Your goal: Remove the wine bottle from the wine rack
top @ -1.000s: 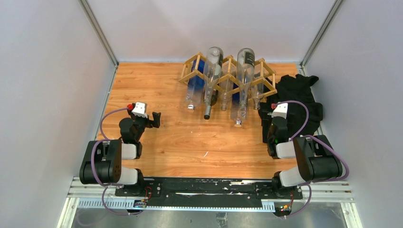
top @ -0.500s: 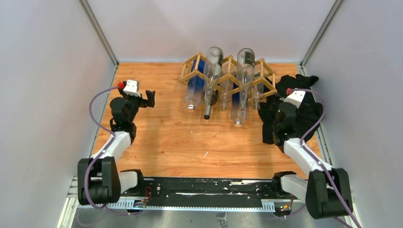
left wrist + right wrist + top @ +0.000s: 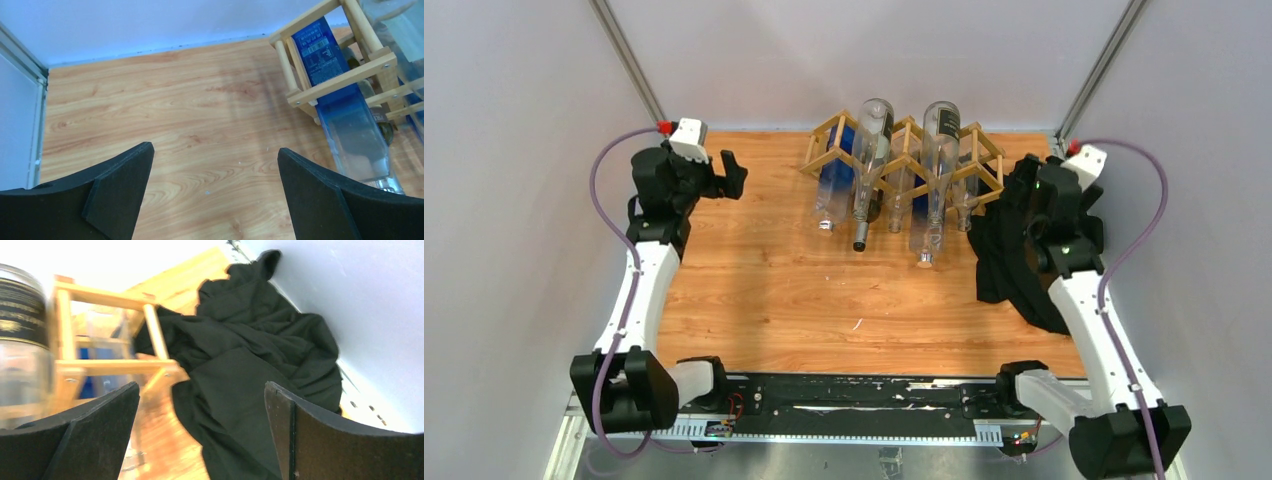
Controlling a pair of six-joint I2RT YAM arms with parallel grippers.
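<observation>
The light wooden wine rack [image 3: 904,160] stands at the back middle of the table and holds several bottles. Two clear bottles [image 3: 941,160] with dark labels lie in its upper cells, necks toward me. A blue bottle [image 3: 835,180] lies in the lower left cell. My left gripper [image 3: 727,175] is open and empty, left of the rack and above the table. In the left wrist view the gripper [image 3: 215,170] faces bare wood, with the rack's end [image 3: 340,80] and the blue bottle [image 3: 350,120] at the right. My right gripper [image 3: 1022,195] is open and empty beside the rack's right end.
A crumpled black cloth [image 3: 1034,250] lies right of the rack under my right arm; in the right wrist view the cloth [image 3: 260,350] fills the middle, with the rack's right end [image 3: 110,365] and a labelled bottle [image 3: 22,325] at the left. Walls enclose the table.
Both arms have stretched away from their bases toward the back of the table. The left gripper rose to the rack's left, the right to its right. The bottles and rack have not moved.
</observation>
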